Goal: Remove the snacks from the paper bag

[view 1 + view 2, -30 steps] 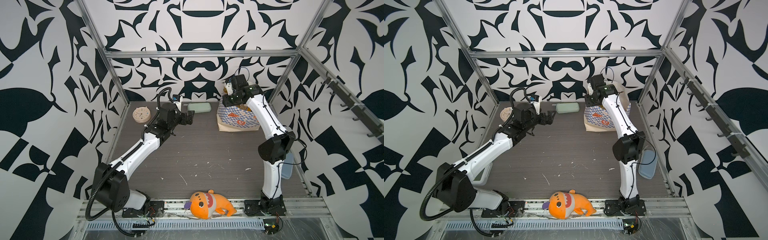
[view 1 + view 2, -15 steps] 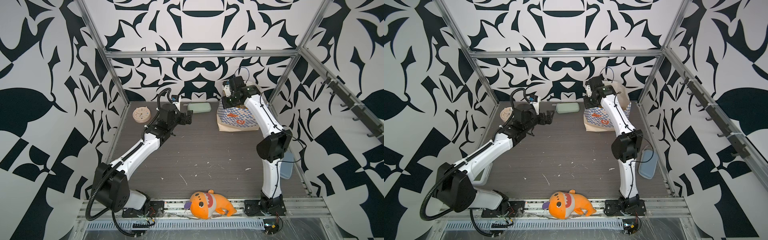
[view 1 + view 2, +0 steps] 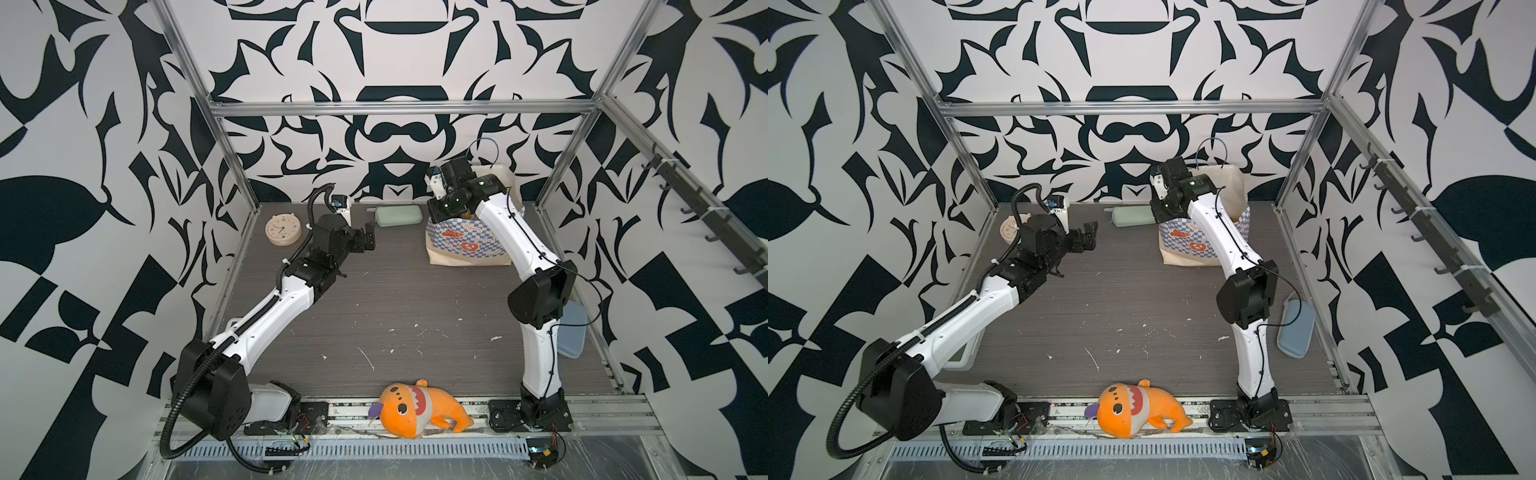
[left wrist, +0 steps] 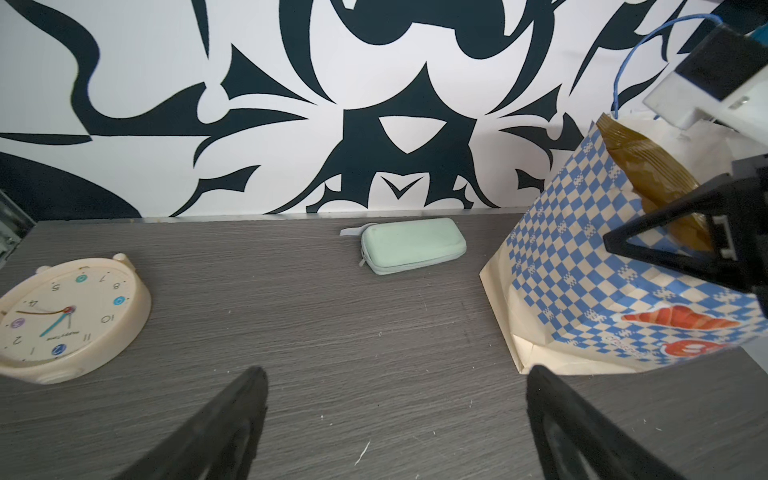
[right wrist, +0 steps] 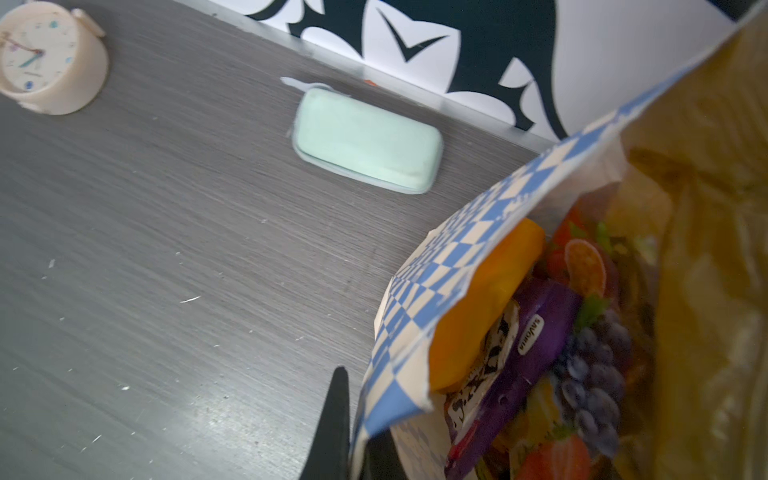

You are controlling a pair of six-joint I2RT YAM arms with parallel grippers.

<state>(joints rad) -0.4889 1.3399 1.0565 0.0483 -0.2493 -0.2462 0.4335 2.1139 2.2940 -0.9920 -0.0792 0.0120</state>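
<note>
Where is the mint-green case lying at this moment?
In both top views the mint-green case lies flat at the back of the table, between the clock on the left and the paper bag close on the right.

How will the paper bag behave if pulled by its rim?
Probably floppy: the paper bag bends at the rim where the right gripper pinches it. The snacks packed inside likely make it bottom-heavy, so it may drag or tilt.
</note>
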